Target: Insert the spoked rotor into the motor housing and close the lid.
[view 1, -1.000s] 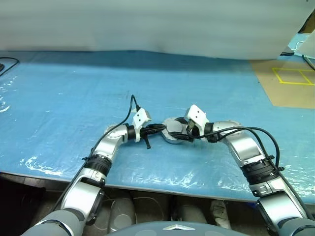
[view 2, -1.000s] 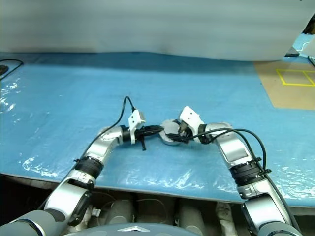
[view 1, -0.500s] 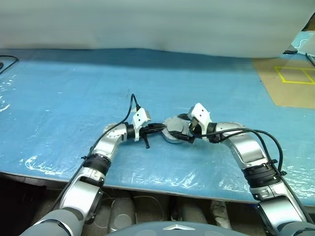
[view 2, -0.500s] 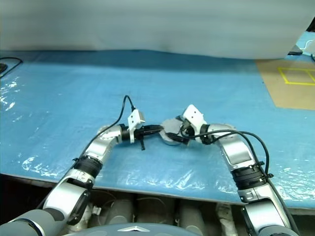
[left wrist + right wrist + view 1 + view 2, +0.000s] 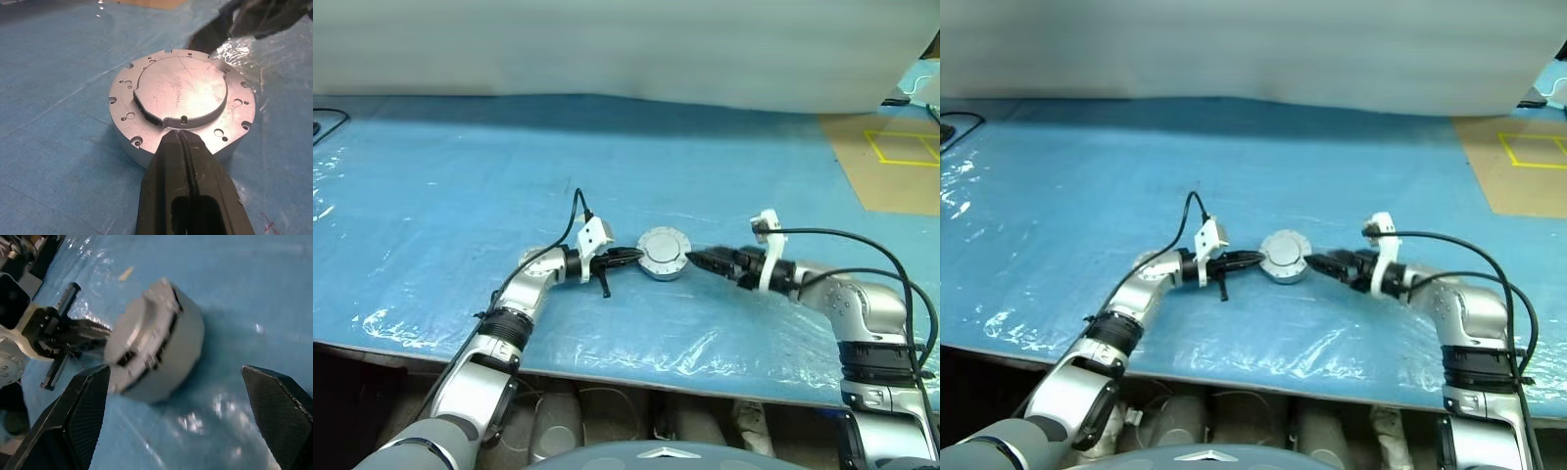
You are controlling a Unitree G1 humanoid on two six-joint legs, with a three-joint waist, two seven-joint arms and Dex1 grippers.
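The silver-grey motor housing [image 5: 663,254] sits on the blue table with the lid [image 5: 181,93] lying flat and closed on top. The spoked rotor is hidden. My left gripper [image 5: 632,257] is shut, and its tips [image 5: 180,136] rest against the housing's rim on the left side. My right gripper [image 5: 695,258] is open and stands just off the housing's right side, pointing at it with nothing between its fingers [image 5: 78,416]. The housing [image 5: 161,347] lies beyond those wide-spread fingers.
A blue plastic sheet [image 5: 460,196] covers the table, whose front edge [image 5: 607,354] runs close below both arms. A brown board with yellow tape squares [image 5: 891,162] lies at the far right. A black cable [image 5: 325,122] lies at the far left.
My right gripper has come off the top of the housing, drawn back to the right, rolled over and opened wide. The lid's flat top is now uncovered. The left gripper has stayed put.
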